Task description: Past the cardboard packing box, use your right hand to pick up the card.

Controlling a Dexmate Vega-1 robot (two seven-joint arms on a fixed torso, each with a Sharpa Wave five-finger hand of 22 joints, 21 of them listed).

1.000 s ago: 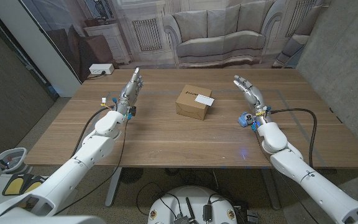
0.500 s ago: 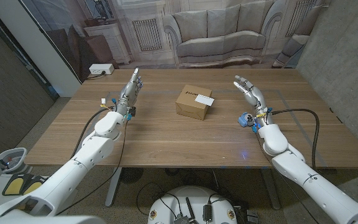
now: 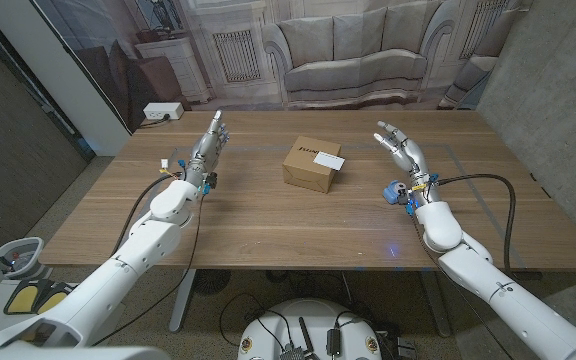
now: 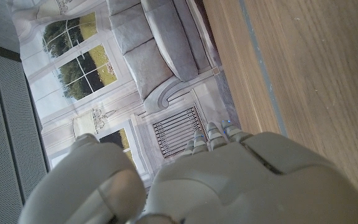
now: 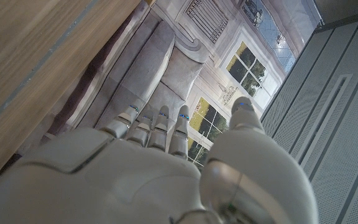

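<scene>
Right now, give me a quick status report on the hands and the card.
Both hands, left hand and right hand, open, empty. Card on cardboard box, untouched. Path looks clear.

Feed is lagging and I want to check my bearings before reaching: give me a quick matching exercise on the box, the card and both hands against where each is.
Things:
1. cardboard box
2. card
3. left hand
4. right hand

Places or states:
A. white, lying on the box's top
B. open, on the box's left
C. mid-table, between the hands
D. open, on the box's right, holding nothing

Pairs: 1-C, 2-A, 3-B, 4-D
</scene>
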